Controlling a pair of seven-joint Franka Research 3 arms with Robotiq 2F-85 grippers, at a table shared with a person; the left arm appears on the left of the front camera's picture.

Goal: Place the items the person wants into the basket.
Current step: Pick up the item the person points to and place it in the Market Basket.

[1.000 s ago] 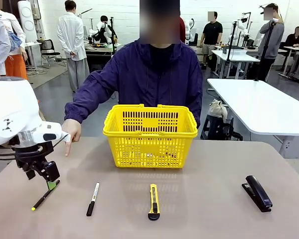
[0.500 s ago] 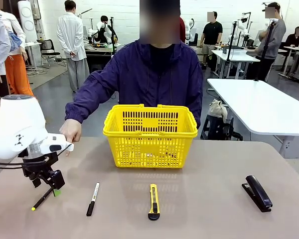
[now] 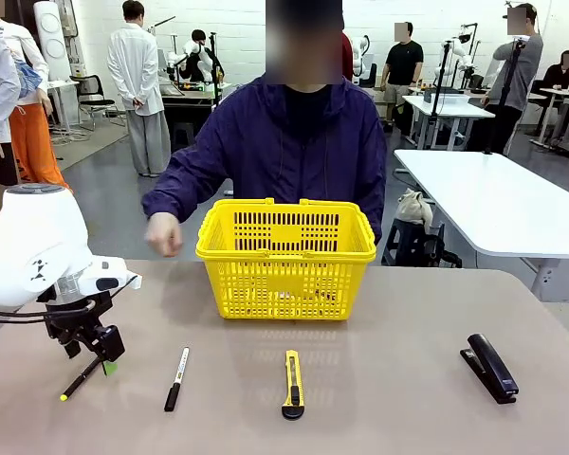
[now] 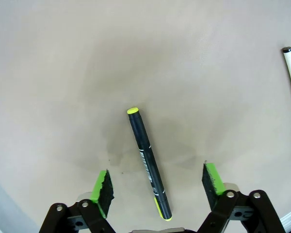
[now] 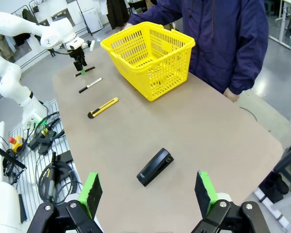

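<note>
The pen (image 3: 83,377), black with a yellow tip, lay flat on the worktop (image 3: 389,408) close to its left edge, slanted, its yellow tip toward the near-left corner; in the left wrist view the pen (image 4: 148,162) ran up the middle between the two green pads (image 4: 103,187), with bare worktop on either side of it; the left jaws stood apart, low over the pen and straddling it, neither pad touching it; the white left arm (image 3: 28,246) reached in over the left edge.

Just to the right of the pen lay the marker (image 3: 177,377), white with a black cap, apart from the pen and roughly parallel to it; farther right, about mid-worktop and near the front edge, lay the knife (image 3: 292,383), yellow and black; well to the right of that, toward the right edge, lay the black stapler (image 3: 491,367).

The yellow basket (image 3: 284,275) stood upright near the middle of the far edge, handles folded down on its rim; the person (image 3: 284,142) stood directly behind it, one hand (image 3: 163,234) blurred and raised beside the basket's left side, off the worktop.

The right jaws stood wide apart with nothing between them, high above the right end of the worktop, looking down at the stapler (image 5: 155,166).
</note>
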